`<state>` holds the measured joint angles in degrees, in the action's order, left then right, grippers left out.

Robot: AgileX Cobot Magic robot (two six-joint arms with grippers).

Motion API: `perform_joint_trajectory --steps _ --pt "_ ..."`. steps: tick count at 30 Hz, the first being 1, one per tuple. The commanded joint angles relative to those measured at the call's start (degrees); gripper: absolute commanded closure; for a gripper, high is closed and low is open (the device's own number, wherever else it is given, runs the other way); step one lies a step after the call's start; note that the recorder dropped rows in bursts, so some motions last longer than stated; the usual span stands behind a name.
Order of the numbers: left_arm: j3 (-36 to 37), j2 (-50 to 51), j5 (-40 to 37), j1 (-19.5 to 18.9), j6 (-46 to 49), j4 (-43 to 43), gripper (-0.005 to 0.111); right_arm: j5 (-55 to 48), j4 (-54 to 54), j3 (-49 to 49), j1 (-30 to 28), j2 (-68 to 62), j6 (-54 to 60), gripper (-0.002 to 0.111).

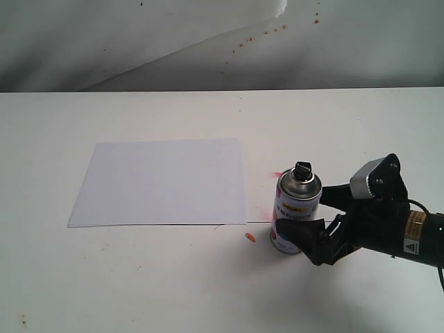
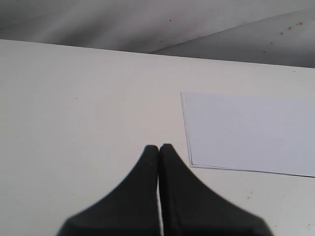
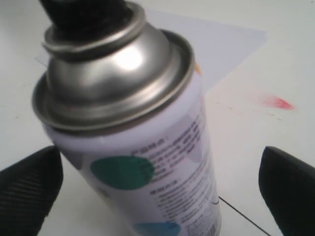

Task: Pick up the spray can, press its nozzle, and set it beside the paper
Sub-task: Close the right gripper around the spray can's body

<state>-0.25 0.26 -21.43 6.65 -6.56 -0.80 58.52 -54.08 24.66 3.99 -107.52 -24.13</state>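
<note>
The spray can [image 1: 297, 208] stands upright on the white table, just off the right edge of the paper [image 1: 159, 182]. Its black nozzle [image 1: 302, 170] tops the silver shoulder. My right gripper [image 1: 305, 216] is open, one finger on each side of the can's lower body. Up close the can [image 3: 147, 162] sits between the fingers [image 3: 29, 189], with a clear gap on one side, and the paper [image 3: 221, 44] lies behind it. My left gripper [image 2: 158, 147] is shut on nothing, hovering over bare table near the corner of the paper [image 2: 251, 132]. It does not show in the exterior view.
A small orange speck [image 1: 250, 238] lies on the table in front of the can. A red smear [image 3: 278, 102] marks the surface beside it. A grey backdrop [image 1: 208, 41] with orange spots rises behind the table's far edge.
</note>
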Motion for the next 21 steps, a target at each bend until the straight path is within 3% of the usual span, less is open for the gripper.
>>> perform_joint_trajectory --steps 1,21 --pt "0.2 -0.3 0.9 0.3 -0.1 -0.3 0.107 3.8 0.1 0.2 0.1 -2.2 1.4 0.003" --pt "0.2 -0.3 0.9 0.3 -0.1 -0.3 0.107 4.5 0.5 2.9 1.6 -4.2 1.4 0.003"
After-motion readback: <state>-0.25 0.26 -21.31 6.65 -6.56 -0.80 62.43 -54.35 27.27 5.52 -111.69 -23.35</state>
